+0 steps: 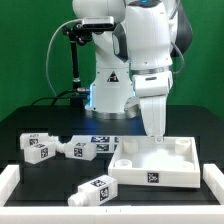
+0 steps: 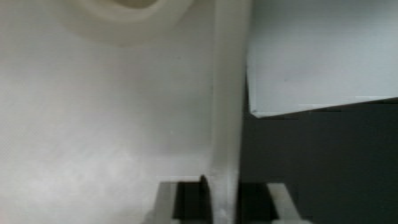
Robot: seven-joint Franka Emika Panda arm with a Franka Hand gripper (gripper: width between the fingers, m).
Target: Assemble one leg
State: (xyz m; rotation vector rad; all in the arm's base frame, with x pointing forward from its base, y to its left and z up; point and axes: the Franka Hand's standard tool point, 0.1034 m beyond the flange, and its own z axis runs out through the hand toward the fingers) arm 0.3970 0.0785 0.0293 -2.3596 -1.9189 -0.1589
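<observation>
Black table [image 1: 45,182]: chunky white tagged leg [image 1: 97,189].

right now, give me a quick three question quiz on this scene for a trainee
1. Fill in: in the exterior view, the leg nearest the camera lies to the exterior view's ___ of the large white tray-like part.
2. True or false: the gripper is holding that leg.
3. Pick one: the gripper's jaws stand on either side of
A. a wall of the tray-like part
B. that leg
C. nothing, they hang in free air

Key: 1 left; 2 false; 3 A
</observation>
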